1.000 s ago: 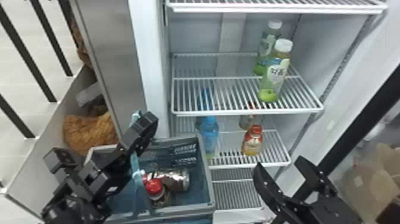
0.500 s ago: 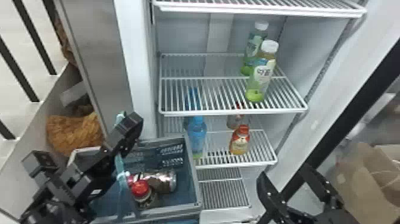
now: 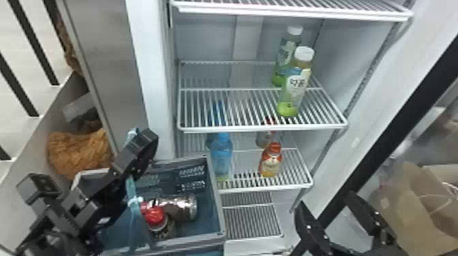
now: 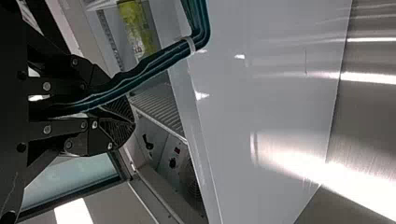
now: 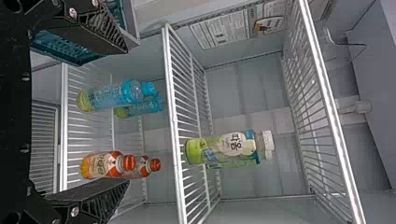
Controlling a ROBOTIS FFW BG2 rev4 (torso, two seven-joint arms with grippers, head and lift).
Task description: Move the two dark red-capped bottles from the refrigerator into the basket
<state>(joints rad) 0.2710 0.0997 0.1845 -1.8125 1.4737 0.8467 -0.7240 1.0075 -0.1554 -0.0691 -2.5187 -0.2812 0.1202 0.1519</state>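
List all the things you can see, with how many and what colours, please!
basket: one, blue-grey, front left
dark red-capped bottles: two, in the basket, one upright, one lying
refrigerator: one, white, middle
wire shelves: at least four, white, refrigerator
green bottles: two, white-capped, middle shelf
blue bottles: two, lower shelf
orange bottles: two, red-capped, lower shelf
brown bundle: one, left
paper bag: one, brown, right
dark bars: several, top left
left arm: one, black, front left
left pincer: one, black, left
right pincer: one, black, front right
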